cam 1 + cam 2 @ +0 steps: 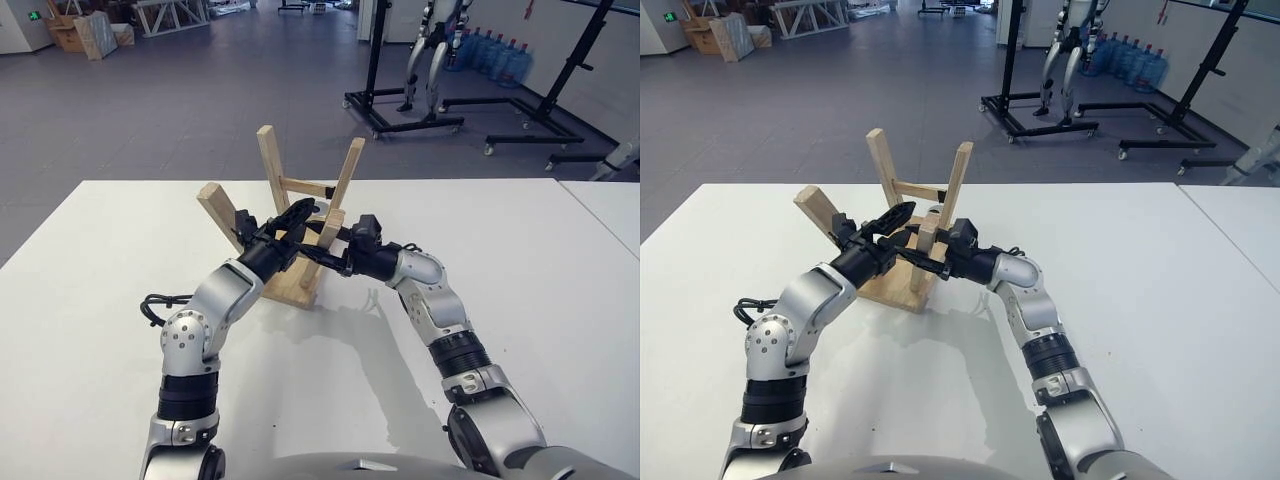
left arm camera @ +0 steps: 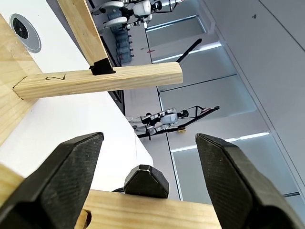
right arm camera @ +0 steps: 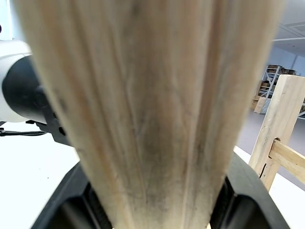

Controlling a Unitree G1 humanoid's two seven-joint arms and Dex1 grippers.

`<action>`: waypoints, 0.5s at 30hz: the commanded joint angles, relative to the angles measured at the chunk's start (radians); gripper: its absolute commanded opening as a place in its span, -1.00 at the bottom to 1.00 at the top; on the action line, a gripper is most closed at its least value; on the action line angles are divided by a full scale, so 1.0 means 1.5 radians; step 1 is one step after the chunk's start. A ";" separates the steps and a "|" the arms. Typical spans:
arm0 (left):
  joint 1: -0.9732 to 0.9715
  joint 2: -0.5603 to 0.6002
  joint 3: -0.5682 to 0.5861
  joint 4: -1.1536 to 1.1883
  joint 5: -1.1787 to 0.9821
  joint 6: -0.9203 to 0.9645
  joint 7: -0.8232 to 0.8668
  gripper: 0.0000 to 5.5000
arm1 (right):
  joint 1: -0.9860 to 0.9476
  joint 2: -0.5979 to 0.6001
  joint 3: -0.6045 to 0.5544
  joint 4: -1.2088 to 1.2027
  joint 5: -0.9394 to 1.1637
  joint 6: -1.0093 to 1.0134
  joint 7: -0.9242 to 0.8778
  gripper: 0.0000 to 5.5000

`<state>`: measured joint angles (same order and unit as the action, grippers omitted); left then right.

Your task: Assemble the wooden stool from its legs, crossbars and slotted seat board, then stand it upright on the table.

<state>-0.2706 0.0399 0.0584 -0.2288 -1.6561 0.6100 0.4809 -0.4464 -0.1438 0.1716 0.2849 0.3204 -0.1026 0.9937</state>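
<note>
The right gripper (image 1: 320,258) clamps the near, upward-slanting pale wooden stool leg (image 1: 312,278), while the left gripper (image 2: 148,143), fingers spread apart, is beside that leg.

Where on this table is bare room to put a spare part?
Bare tabletop lies right of the right arm and left of the left arm. It is crowded at the middle, where the left end effector and right end effector meet at the upturned stool.
</note>
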 commanded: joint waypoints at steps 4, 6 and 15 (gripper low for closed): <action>-0.135 0.053 0.070 -0.004 -0.043 -0.011 0.095 0.29 | 0.028 -0.007 0.027 -0.003 -0.030 0.032 -0.025 -0.25; -0.185 0.079 0.090 -0.008 -0.058 -0.014 0.116 0.29 | 0.028 -0.012 0.029 -0.003 -0.031 0.039 -0.031 -0.25; -0.221 0.091 0.081 -0.028 -0.068 -0.014 0.139 0.29 | -0.005 -0.023 0.029 -0.037 -0.020 0.097 -0.042 -0.25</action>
<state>-0.6018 0.1907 0.2025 -0.2543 -1.7634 0.5904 0.6799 -0.4505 -0.1645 0.1978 0.2233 0.3137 -0.0033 0.9306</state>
